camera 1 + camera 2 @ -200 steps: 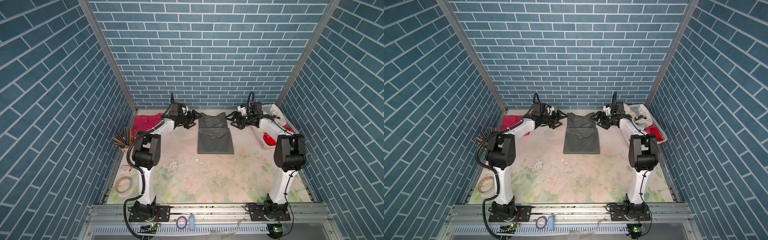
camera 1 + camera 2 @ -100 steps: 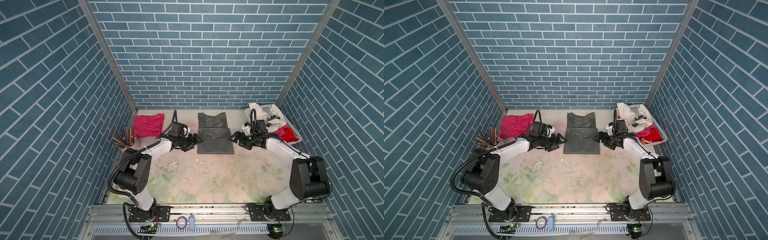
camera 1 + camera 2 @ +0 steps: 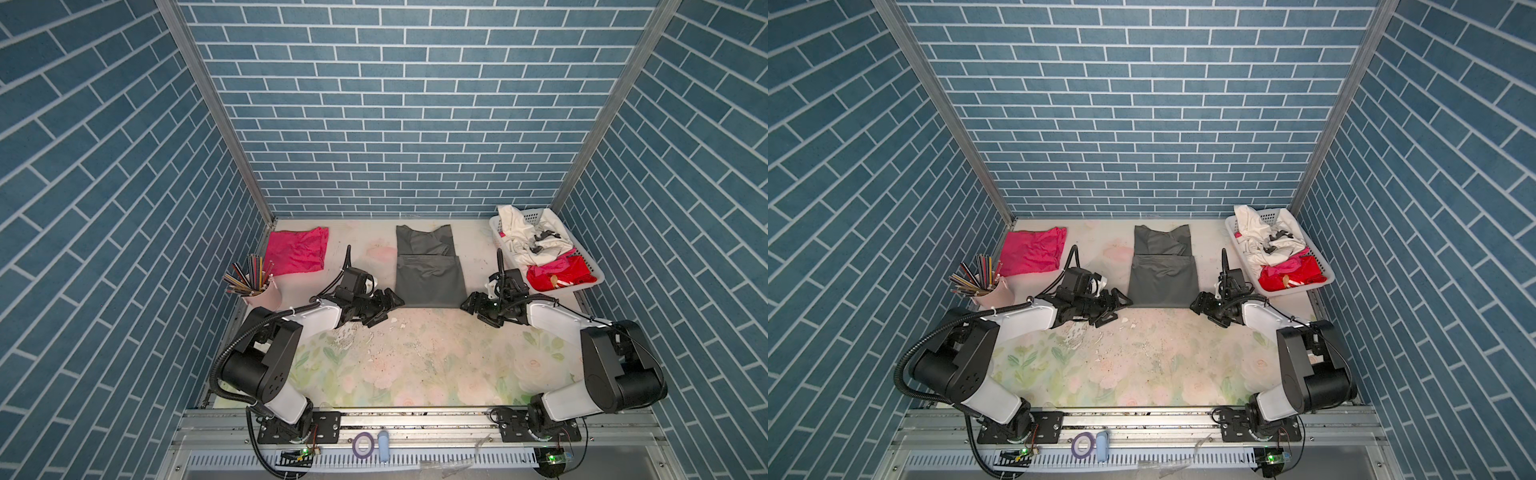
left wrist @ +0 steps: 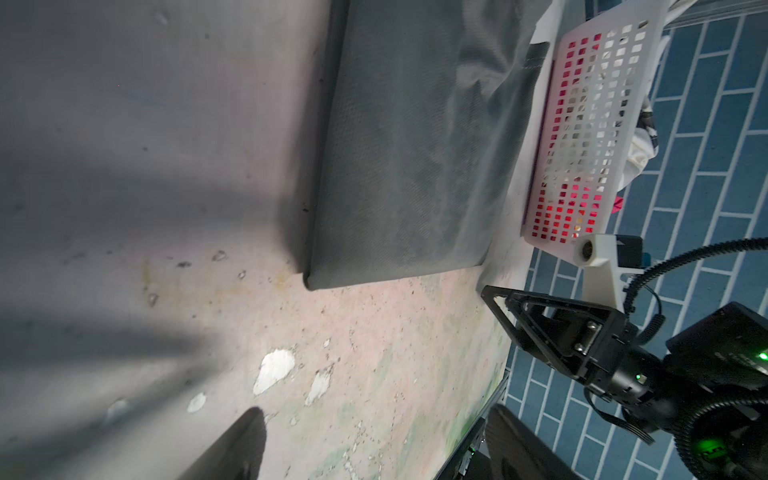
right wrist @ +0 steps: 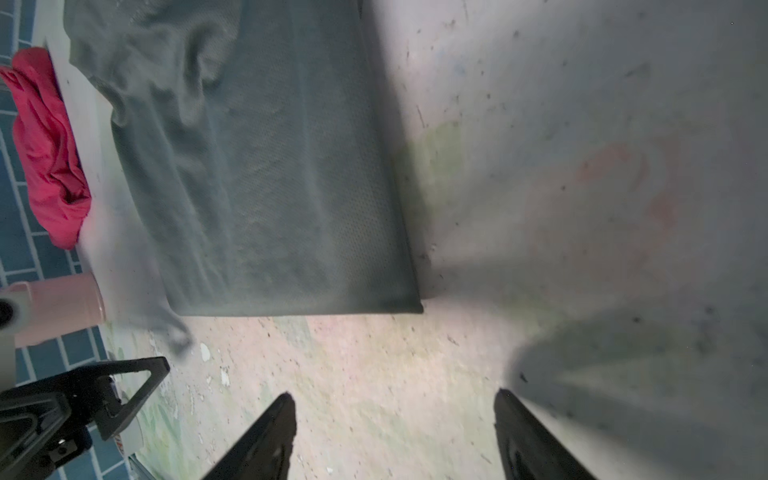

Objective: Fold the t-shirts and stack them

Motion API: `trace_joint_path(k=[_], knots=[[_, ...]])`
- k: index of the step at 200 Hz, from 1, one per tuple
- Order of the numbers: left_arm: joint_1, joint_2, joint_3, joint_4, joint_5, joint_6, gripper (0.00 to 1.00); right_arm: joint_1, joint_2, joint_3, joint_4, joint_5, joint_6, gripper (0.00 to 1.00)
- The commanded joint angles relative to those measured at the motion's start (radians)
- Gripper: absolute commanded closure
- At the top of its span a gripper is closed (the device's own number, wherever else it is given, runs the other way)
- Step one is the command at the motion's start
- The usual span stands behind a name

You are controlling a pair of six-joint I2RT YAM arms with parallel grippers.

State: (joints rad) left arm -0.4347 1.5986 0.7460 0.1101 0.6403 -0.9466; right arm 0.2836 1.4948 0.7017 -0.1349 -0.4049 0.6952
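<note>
At mid-frame, left gripper [image 3: 390,309] and right gripper [image 3: 471,309], spread empty, are flanking the half-folded grey t-shirt [image 3: 428,278], pink t-shirt [image 3: 297,251] awaiting stacking

Pink cup [image 3: 266,296] of coloured pencils [image 3: 247,276] by the left wall, white perforated basket [image 3: 534,215] far right, floral tabletop [image 3: 415,365].

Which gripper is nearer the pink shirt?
Left. The left gripper is at the grey shirt's near left corner, on the same side as the pink shirt. The right gripper is at the opposite near corner, by the basket.
</note>
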Motion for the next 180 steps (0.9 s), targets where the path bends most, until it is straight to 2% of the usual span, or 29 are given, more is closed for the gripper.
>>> trace_joint_path(k=[1, 53, 95, 137, 180], knots=[[-0.006, 0.026, 0.001, 0.069, -0.007, -0.041, 0.15, 0.006, 0.025, -0.028, 0.116, 0.006, 0.112, 0.30], [-0.007, 0.038, -0.006, 0.088, -0.010, -0.057, 0.15, 0.012, 0.061, -0.055, 0.174, 0.057, 0.194, 0.41], [-0.007, 0.049, -0.013, 0.100, -0.013, -0.065, 0.15, 0.025, 0.142, -0.050, 0.247, 0.018, 0.229, 0.54], [-0.006, 0.047, -0.029, 0.102, -0.022, -0.069, 0.15, 0.038, 0.136, -0.057, 0.261, 0.041, 0.247, 0.76], [-0.011, 0.073, -0.018, 0.082, -0.052, -0.052, 0.27, 0.040, 0.116, -0.055, 0.255, 0.060, 0.237, 0.91]])
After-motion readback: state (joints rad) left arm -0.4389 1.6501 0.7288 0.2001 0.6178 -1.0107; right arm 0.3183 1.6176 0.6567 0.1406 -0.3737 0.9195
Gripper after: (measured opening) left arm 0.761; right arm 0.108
